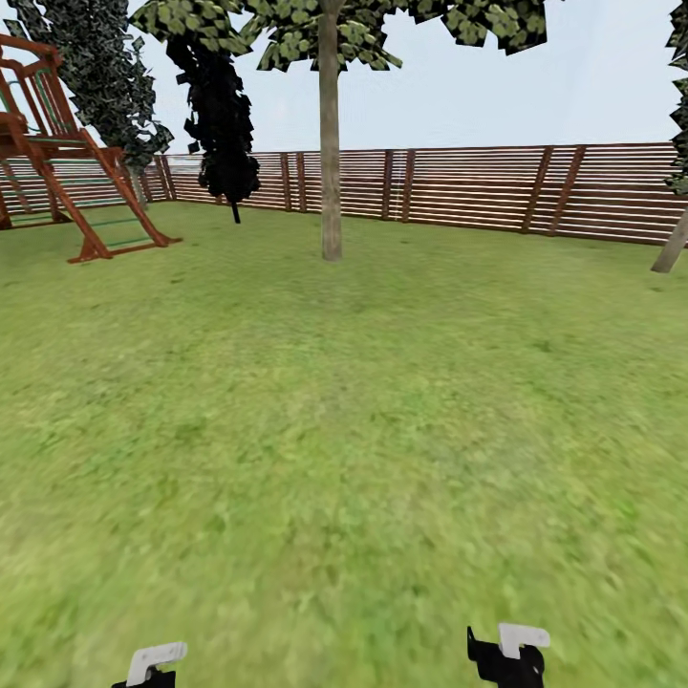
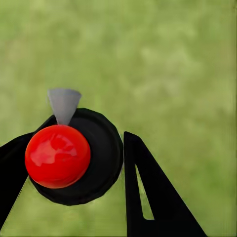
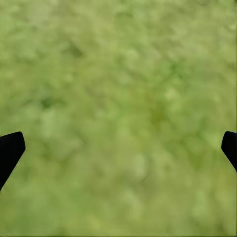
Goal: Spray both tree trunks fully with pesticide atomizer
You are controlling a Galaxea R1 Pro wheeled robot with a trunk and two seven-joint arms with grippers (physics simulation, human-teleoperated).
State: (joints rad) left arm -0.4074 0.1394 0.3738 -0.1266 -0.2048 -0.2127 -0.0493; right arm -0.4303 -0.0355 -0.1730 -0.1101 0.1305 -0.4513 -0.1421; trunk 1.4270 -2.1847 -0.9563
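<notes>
The left end effector (image 2: 74, 163) is closed on the atomizer (image 2: 74, 155): in the left wrist view its two black fingers (image 2: 148, 197) sit on either side of the bottle's round black body. The atomizer is seen end-on there, red top (image 2: 58, 156) toward the camera, so its long axis runs along the line of sight down toward the lawn (image 2: 177, 69). A small grey nozzle (image 2: 64, 103) sticks out sideways from under the red top.

The right end effector (image 3: 118, 148) is open, its dark fingertips (image 3: 10, 150) wide apart at the edges of the right wrist view with only grass between them.

In the head view both wrists show at the bottom edge, left (image 1: 153, 664) and right (image 1: 506, 655), over grass. Ahead, well apart from the robot, stands a tree (image 1: 331, 57) with a pale straight trunk (image 1: 331, 162), in front of a brown slat fence (image 1: 478, 186). A black tree (image 1: 218, 115) and a wooden play frame (image 1: 67, 153) stand to the left.
</notes>
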